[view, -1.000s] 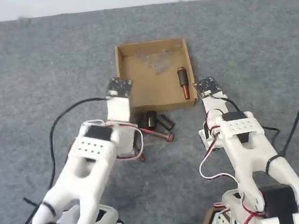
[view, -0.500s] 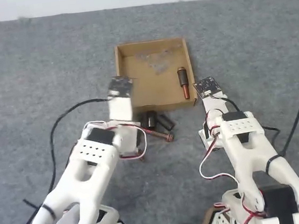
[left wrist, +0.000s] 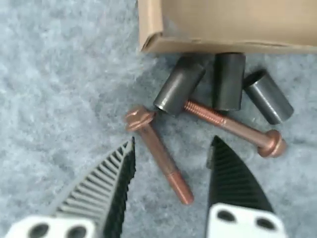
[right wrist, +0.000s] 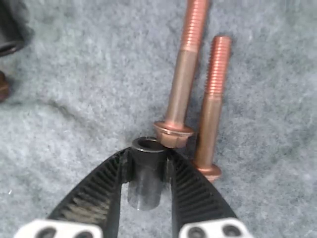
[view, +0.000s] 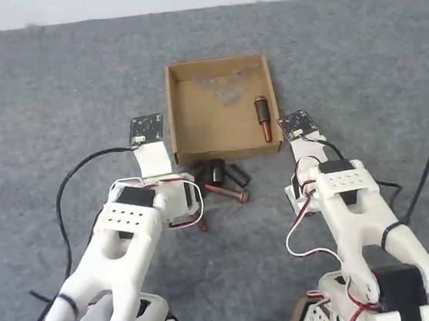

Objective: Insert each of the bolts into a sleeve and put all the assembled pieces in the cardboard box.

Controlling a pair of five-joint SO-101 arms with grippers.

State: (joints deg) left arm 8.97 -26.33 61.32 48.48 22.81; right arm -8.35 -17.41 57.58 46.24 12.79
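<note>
— Both jaws, status? Left first.
— Wide open, nothing held. The left jaws straddle a loose bolt lying flat on the tabletop, its head beyond the tips. No contact that I can see.
— Right?
— Shut tight: right jaws on a sleeve, bore facing out. Just past it lie bolt A and bolt B, heads toward the sleeve. A's head looks to touch its rim.
— What moved?
— Only the left arm. In the last half second its wrist swung to its left, off the near corner of the box. It now sits beside that wall. The right arm hasn't budged.
— Around the loose bolt?
— Beyond it, three sleeves just beside the box wall. A second bolt has its thread tip at one sleeve's mouth; can't tell if it's in.
— Progress?
— One assembled piece in the box, the rest outside.
— Meaning?
— My read: the swing lined the left jaws up on the loose bolt for a pick, to feed the sleeve the right is presenting. Drop and close not yet done.
</note>
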